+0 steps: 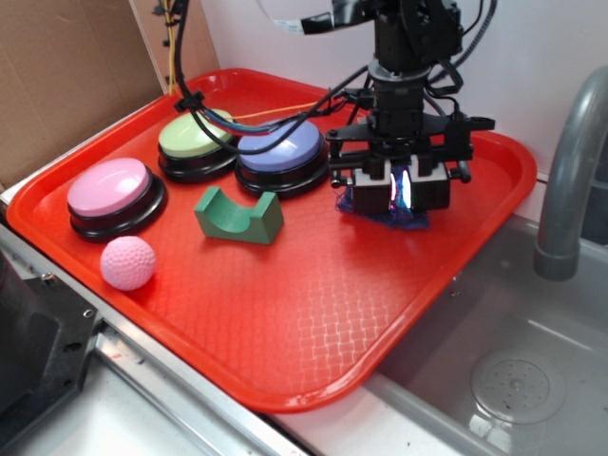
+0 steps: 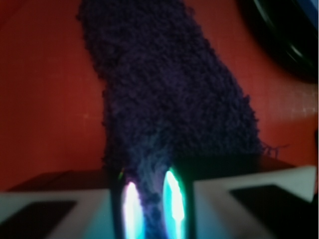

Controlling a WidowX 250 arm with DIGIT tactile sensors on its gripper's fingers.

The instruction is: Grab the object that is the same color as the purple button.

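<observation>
The dark purple-navy terry rag (image 2: 169,89) fills the wrist view, its near end pinched between my two glowing pads (image 2: 130,209). In the exterior view my gripper (image 1: 401,195) is low over the red tray (image 1: 285,313), shut on the rag (image 1: 394,218), whose fuzzy edge shows beneath the fingers and touches the tray. The purple button (image 1: 283,152), periwinkle dome on a black base, stands just left of the gripper.
A green-topped button (image 1: 195,138) and a pink-topped button (image 1: 109,190) stand at the tray's left. A green arch block (image 1: 237,216) and a pink dimpled ball (image 1: 127,262) lie in front of them. A sink with a grey faucet (image 1: 570,171) is at the right.
</observation>
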